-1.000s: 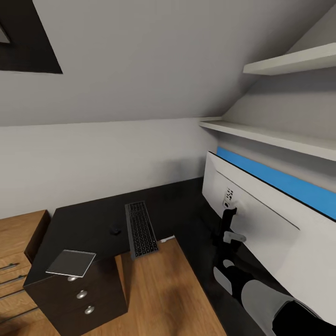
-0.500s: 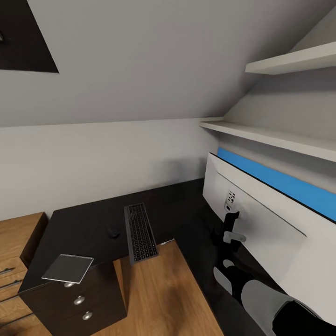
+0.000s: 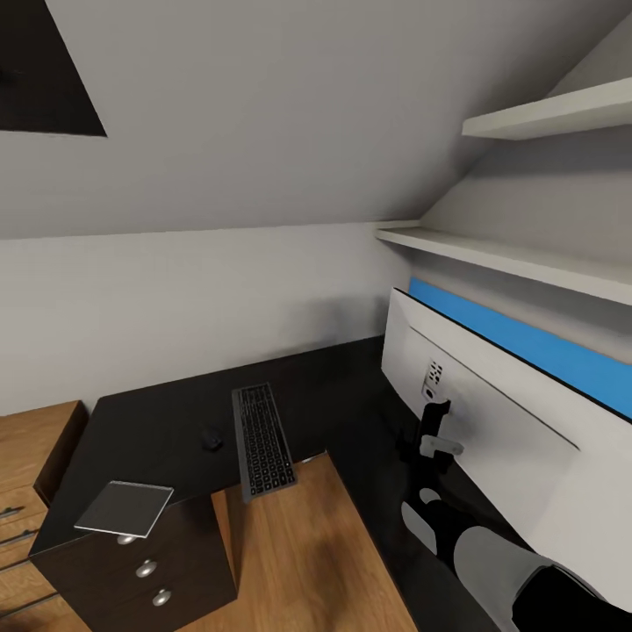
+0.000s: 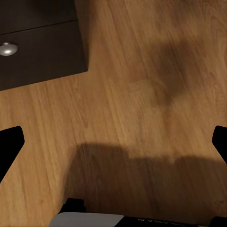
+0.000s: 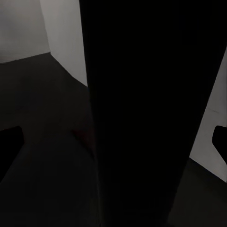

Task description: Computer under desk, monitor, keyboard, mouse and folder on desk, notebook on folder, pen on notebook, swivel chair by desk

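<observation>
flanking the monitor [image 3: 491, 412] stand, right fingers [image 5: 221, 142] spread; left fingers [image 4: 9, 142] spread above floor [image 4: 142, 94].

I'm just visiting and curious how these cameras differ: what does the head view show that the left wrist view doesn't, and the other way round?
The head view alone takes in the desk's glossy top with the keyboard, the small mouse, the grey notebook at the corner, and the back of the monitor on the right. The left wrist view alone gives a close look down at the floor past the open left gripper, its dark fingertips at the picture's edges. Both share the wood floor and a dark drawer with a silver knob.
</observation>
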